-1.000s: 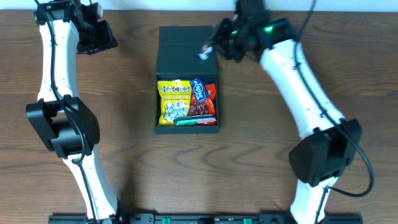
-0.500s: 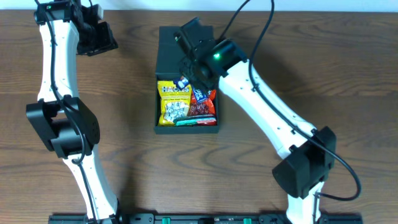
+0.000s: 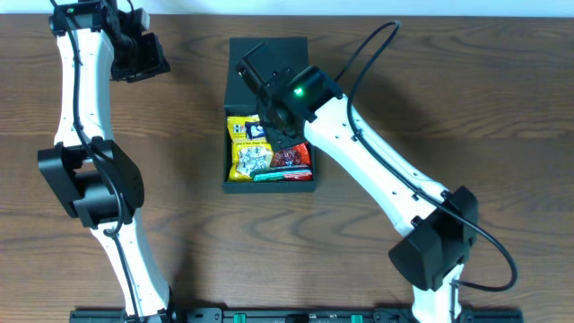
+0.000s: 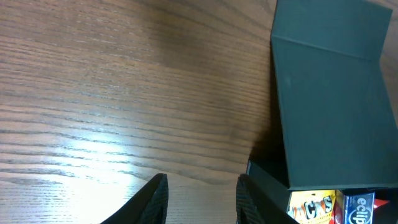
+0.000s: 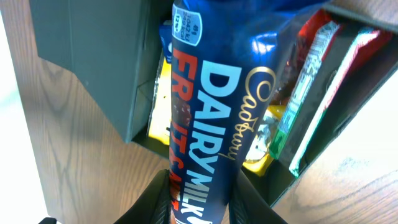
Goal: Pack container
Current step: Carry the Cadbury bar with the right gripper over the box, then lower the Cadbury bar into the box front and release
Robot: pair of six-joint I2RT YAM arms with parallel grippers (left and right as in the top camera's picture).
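The container [image 3: 269, 186] is a dark teal box in the middle of the table, its flap lid [image 3: 280, 52] open at the back. My right gripper [image 3: 272, 121] hovers over the box's back half, shut on a blue Cadbury Dairy Milk bar [image 5: 217, 124]. In the right wrist view the gripper [image 5: 200, 199] holds the bar's near end, and the far end points into the container [image 5: 87, 62]. My left gripper [image 3: 134, 56] hangs at the table's far left, away from the box. Seen from the left wrist, that gripper [image 4: 200, 202] is open over bare wood, with the lid [image 4: 329, 106] to its right.
Inside the box lie a yellow Hacks packet [image 3: 247, 157], a red packet [image 3: 294, 159] and a green-edged packet [image 3: 282, 177]. The left wrist view shows the yellow packet [image 4: 311, 205] and a blue Eclipse packet [image 4: 357, 208]. Wood tabletop [image 3: 179, 135] surrounds the box.
My right arm has swung from the box's back right corner to above the packets inside, carrying the chocolate bar. The left arm has not moved.
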